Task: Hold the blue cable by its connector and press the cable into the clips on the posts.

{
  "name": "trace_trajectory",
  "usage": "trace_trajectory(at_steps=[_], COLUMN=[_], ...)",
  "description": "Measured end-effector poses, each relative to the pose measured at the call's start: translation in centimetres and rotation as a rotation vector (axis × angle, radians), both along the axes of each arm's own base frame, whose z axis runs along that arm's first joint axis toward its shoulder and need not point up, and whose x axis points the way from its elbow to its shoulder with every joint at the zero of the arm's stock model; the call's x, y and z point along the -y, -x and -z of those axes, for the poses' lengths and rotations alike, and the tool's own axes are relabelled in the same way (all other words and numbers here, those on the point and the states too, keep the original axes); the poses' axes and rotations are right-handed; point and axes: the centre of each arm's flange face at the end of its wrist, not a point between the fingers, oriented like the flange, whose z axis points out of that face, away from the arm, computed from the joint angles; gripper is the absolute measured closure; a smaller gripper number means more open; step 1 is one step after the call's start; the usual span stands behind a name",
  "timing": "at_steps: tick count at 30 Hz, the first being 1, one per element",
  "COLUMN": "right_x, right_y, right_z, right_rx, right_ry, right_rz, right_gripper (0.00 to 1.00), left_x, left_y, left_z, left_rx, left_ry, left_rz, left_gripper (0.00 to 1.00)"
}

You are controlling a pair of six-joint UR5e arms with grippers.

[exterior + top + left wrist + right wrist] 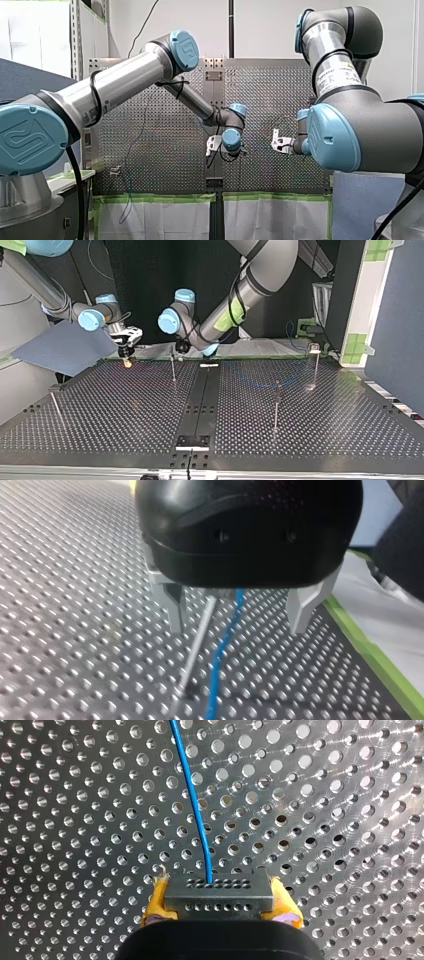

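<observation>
Blue cable [192,795]: one length, running from the connector [217,892] straight ahead of my right gripper [220,895] across the perforated table [75,820]. The connector is a single grey block with rows of small holes. It sits crosswise between the two yellow pads [156,902], which are closed on its ends, so this gripper is clamped on the connector with the cable leaving its front face.

My left gripper [237,622] is spread wide and holds nothing. Its two metal fingers [175,607] hang just above the table. Between them stands one thin post [197,640], nearer one finger, and the cable passes just beside the post, also between the fingers. I cannot tell whether cable and post touch.

Four posts show in the top view. One [173,369] is right at my left gripper. One [55,405] is well apart from my right gripper, on the side away from the left. Two [276,410] [315,367] are well apart from my left gripper, on the side away from the right. Two arms reach in: my left arm [125,80] and my right arm [350,120].

The table is one dark metal sheet of evenly spaced holes with a plain strip [200,405] down its middle. Green tape [380,665] edges it beside my left gripper. Around it are a white wall [265,25], metal shelving [75,40] and a blue panel [395,315].
</observation>
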Motion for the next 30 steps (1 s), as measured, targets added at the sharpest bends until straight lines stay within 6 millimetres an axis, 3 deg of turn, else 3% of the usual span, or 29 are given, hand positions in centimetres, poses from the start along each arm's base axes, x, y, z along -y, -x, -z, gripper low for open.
trace_trajectory(at_steps=[7,14,30], right_x=[0.0,0.2,0.1], right_y=[0.2,0.5,0.4], right_z=[0.0,0.1,0.2], right_rx=[0.001,0.002,0.003], right_ry=[-0.002,-0.004,-0.008], right_rz=[0.003,0.008,0.002], right_gripper=[1.0,1.0,1.0], left_x=[1.2,2.5,2.7], left_y=[2.8,5.6,6.0], left_z=[-0.6,0.2,0.4], left_rx=[-0.009,-0.024,-0.034], left_ry=[0.002,-0.006,0.04], left_rz=[0.043,0.083,0.071], left_gripper=[0.0,0.0,0.0])
